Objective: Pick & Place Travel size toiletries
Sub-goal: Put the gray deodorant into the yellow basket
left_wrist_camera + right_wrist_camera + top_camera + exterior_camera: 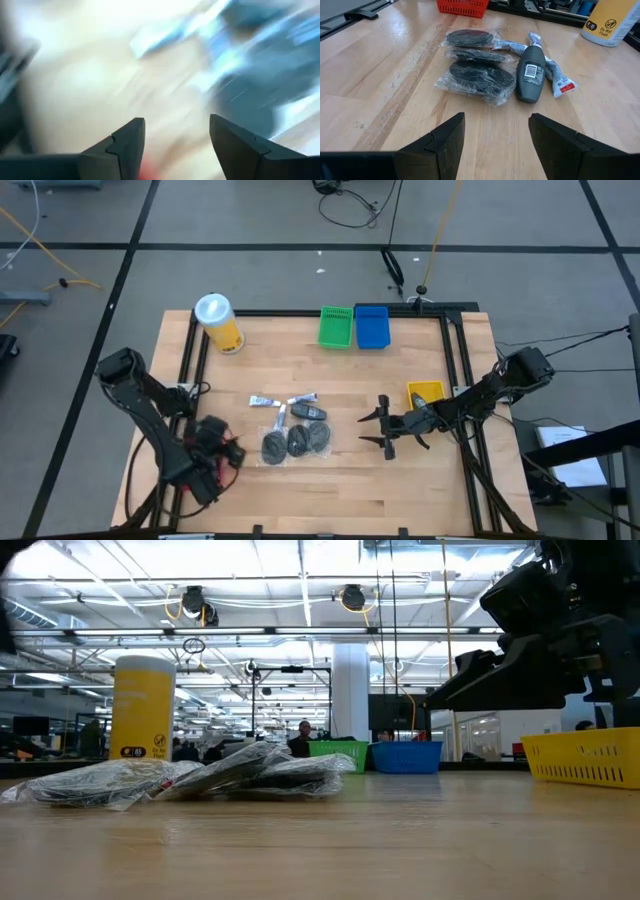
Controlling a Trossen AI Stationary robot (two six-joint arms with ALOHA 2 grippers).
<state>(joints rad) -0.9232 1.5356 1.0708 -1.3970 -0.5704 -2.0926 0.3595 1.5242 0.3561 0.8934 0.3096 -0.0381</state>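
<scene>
Overhead: toiletries (pixel 295 430) clustered mid-table (pixel 420 480), three bagged dark discs (pixel 298 442), a dark bottle (pixel 311 412), pale tubes (pixel 266 401) beside them. Right hand (pixel 383 428) near the cluster, fingers spread wide, empty. Left hand (pixel 225 455) just beside the discs at the table's near-left edge. Low view: pile (pixel 190 778) flat on wood, yellow canister (pixel 141 707) behind. Left wrist: blurred, fingers (pixel 131 140) apart. Right wrist: discs (pixel 479 75) and bottle (pixel 532 72) ahead, fingers (pixel 451 134) wide, nothing held.
</scene>
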